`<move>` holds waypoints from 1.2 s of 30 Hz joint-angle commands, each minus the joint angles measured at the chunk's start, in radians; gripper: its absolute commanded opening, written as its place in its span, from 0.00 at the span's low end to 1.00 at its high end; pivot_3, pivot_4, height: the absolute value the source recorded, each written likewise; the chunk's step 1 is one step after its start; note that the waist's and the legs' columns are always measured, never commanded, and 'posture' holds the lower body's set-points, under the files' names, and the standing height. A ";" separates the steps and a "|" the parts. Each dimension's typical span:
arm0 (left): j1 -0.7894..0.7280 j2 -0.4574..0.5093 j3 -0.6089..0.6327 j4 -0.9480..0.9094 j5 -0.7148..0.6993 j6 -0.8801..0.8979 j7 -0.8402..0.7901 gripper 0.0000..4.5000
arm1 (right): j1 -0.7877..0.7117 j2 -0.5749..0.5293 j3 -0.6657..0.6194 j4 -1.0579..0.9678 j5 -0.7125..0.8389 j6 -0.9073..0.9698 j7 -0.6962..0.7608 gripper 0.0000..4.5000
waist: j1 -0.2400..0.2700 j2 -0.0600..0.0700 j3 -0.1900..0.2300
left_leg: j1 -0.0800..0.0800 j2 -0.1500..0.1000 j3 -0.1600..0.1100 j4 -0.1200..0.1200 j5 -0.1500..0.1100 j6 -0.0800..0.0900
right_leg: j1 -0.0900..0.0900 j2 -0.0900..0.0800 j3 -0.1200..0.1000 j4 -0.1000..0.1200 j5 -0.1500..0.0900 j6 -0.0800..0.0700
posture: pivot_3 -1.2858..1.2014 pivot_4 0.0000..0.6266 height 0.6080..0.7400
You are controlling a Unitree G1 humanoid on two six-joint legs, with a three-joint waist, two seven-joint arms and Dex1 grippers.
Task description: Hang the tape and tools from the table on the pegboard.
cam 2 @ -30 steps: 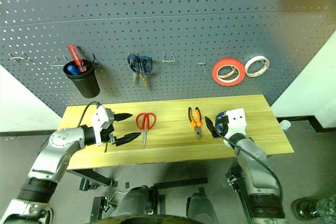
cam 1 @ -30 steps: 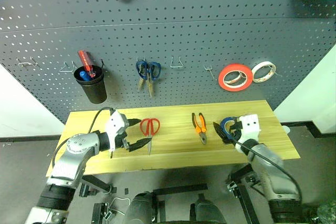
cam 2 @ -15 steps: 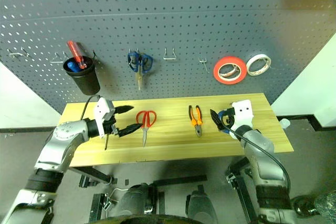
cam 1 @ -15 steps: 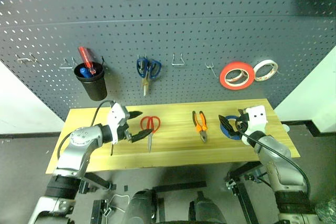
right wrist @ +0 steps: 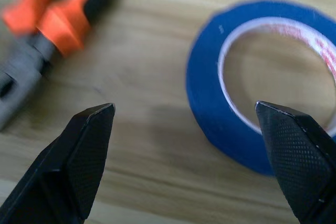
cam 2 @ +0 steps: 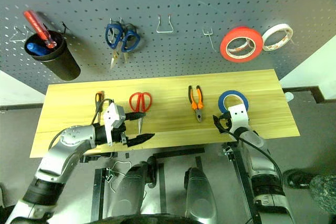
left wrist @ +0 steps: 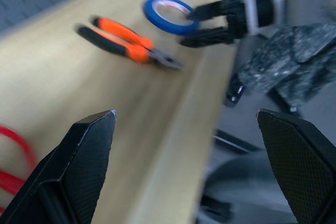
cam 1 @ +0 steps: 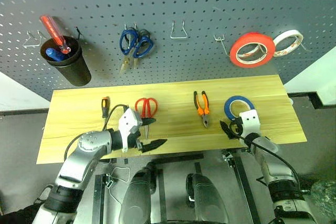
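Lowered to the table's (cam 1: 73, 109) front edge, the wide-open right gripper (cam 1: 229, 129) sits just short of the tape (cam 1: 239, 106).

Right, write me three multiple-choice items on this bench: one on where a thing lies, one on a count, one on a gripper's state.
1. Where does the blue tape lie?
A. flat on the table, beyond the right gripper
B. on a pegboard hook
C. in the black cup

2. How many tape rolls hang on the pegboard?
A. none
B. two
C. four

3. What state is the left gripper in?
A. shut on the red-handled scissors
B. shut on the pliers
C. open, holding nothing

Answers:
1 A, the roll rests on the wood just ahead of that gripper.
2 B, the red-orange roll and the white roll hang there.
3 C, its fingers stand apart, with the red-handled scissors and the pliers on the table.
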State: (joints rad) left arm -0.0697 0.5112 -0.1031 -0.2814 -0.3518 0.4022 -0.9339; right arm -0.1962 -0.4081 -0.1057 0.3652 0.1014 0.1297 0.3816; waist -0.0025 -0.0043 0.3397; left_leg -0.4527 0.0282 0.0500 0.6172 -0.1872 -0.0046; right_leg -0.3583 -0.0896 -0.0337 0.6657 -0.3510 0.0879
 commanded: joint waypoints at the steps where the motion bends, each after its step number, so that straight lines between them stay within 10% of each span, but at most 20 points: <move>1: 0.037 0.025 0.024 -0.077 -0.038 0.027 0.011 0.99 | -0.009 -0.014 -0.011 0.002 -0.002 -0.026 0.010 1.00 | 0.000 0.000 0.011 | 0.000 0.000 0.000 0.000 0.000 -0.001 | 0.000 0.000 0.000 0.001 0.000 0.000 | 0.55 0.67 0.80; 36: 0.052 0.077 0.060 -0.230 -0.154 0.136 0.095 0.99 | -0.228 -0.126 0.003 0.224 0.024 0.181 0.213 1.00 | 0.016 -0.009 0.052 | 0.001 0.001 0.001 -0.003 0.002 -0.004 | -0.002 0.001 -0.002 0.002 0.000 0.002 | 0.56 0.69 0.80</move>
State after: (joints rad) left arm -0.0266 0.5840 -0.0561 -0.4758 -0.4894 0.5405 -0.8419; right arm -0.4641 -0.5323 -0.1115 0.5853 0.1231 0.2790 0.5782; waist 0.0140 -0.0135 0.3914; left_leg -0.4518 0.0291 0.0506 0.6146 -0.1854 -0.0088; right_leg -0.3599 -0.0885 -0.0353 0.6672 -0.3512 0.0901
